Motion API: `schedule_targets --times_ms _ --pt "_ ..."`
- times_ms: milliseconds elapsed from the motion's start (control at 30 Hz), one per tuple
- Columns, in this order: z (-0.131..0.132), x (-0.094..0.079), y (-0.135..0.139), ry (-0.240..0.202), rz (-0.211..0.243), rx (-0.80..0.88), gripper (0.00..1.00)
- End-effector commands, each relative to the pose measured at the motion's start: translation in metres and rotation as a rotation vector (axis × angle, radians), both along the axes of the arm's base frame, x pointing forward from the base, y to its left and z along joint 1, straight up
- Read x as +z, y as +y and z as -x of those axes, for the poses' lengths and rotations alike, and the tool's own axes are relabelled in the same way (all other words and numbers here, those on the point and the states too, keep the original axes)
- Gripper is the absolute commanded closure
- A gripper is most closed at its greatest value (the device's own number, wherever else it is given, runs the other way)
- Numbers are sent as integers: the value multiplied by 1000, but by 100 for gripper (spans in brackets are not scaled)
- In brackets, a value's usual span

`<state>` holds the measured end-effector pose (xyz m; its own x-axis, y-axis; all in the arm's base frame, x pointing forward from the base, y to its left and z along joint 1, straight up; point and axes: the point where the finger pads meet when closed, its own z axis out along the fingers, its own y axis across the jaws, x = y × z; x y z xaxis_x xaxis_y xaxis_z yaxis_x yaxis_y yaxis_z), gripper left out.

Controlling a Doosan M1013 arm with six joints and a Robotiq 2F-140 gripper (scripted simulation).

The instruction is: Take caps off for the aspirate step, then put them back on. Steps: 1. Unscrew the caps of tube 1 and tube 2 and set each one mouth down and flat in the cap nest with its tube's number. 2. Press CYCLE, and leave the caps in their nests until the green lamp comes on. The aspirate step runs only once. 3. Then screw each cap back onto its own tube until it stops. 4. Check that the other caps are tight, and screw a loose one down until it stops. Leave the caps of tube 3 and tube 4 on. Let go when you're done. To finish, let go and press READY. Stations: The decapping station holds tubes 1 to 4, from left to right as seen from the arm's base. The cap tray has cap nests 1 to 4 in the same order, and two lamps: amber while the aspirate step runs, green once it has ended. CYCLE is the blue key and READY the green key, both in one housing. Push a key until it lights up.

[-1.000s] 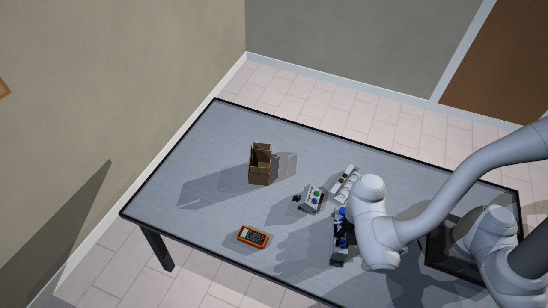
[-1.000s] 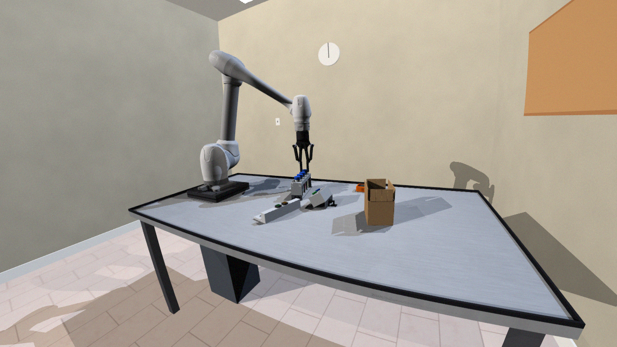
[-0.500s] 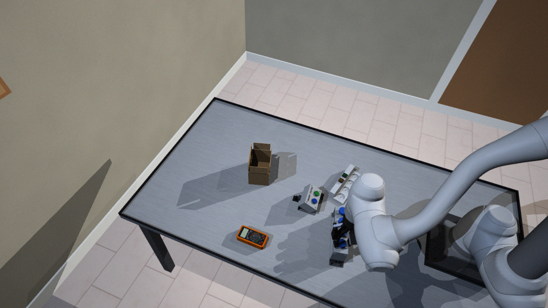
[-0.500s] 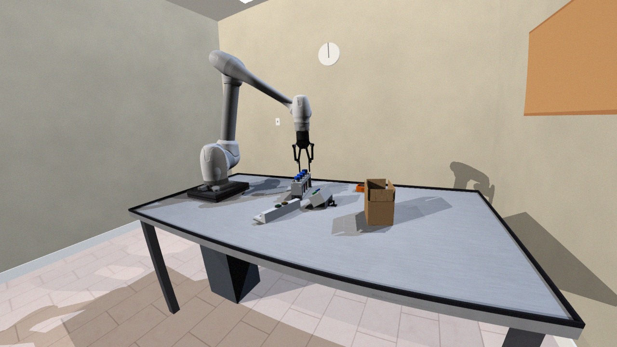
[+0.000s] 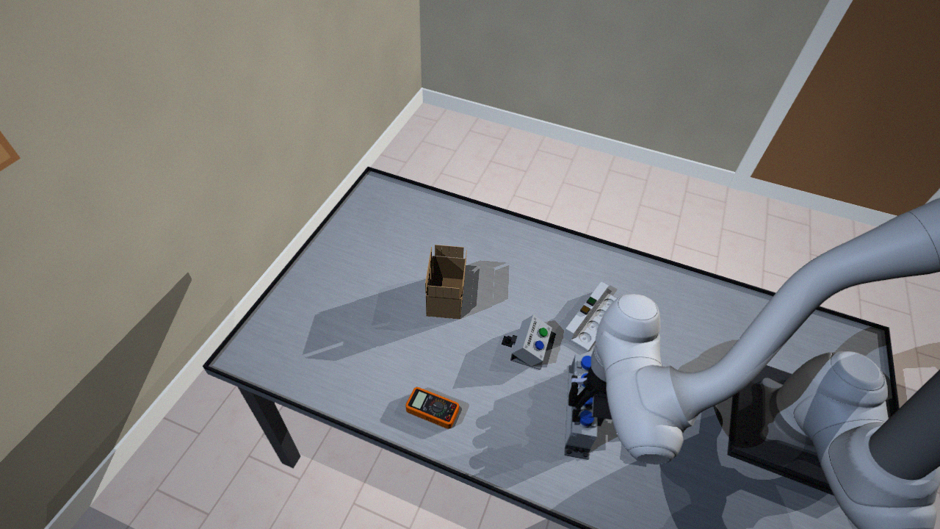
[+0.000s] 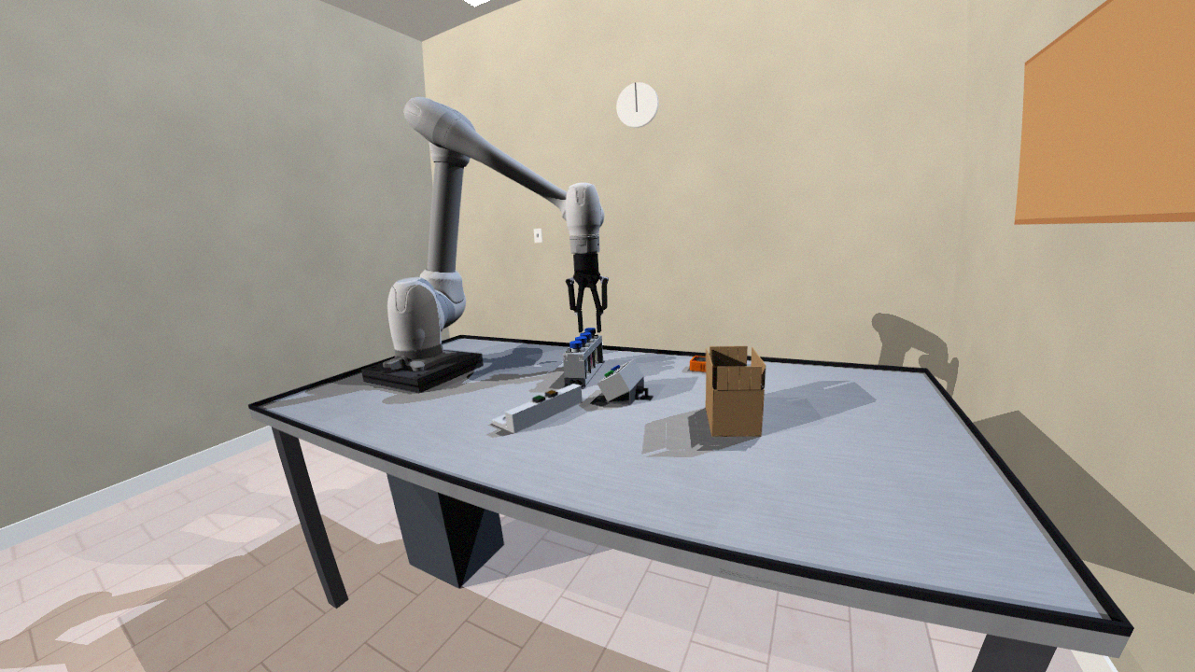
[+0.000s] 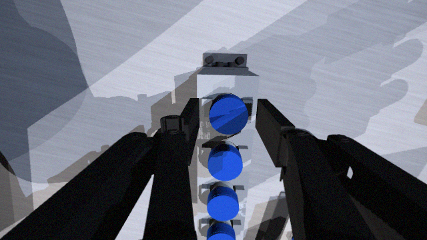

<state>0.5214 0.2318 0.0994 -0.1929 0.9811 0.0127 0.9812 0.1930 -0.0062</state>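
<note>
The decapping station (image 5: pixel 581 408) stands near the arm's base and also shows in the exterior view (image 6: pixel 582 355). In the wrist view several blue caps sit on its tubes in a row. My gripper (image 7: pixel 227 113) points straight down over the end cap (image 7: pixel 229 113), the one next to the station's dark end block (image 7: pixel 225 61). The fingers stand open on both sides of this cap, with a gap on each side. The cap sits on its tube. The other caps (image 7: pixel 225 161) lie closer to the camera. The cap tray (image 5: pixel 591 315) shows empty nests and unlit lamps.
The key housing (image 5: pixel 533 339) with the green key (image 5: pixel 543 332) and the blue key (image 5: pixel 539 344) stands next to the station and the tray. An open cardboard box (image 5: pixel 446 281) stands mid-table. An orange multimeter (image 5: pixel 432 406) lies near the table's edge.
</note>
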Motion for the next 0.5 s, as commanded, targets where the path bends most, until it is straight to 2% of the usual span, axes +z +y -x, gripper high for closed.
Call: schedule_targets --times_ms 0,333,367,467 --pt "-1 2 0 -5 12 -18 59" --pt "-1 5 0 -5 12 -18 59" --pt "-1 5 0 -5 12 -18 70" --pt "-1 5 0 -5 12 -18 70"
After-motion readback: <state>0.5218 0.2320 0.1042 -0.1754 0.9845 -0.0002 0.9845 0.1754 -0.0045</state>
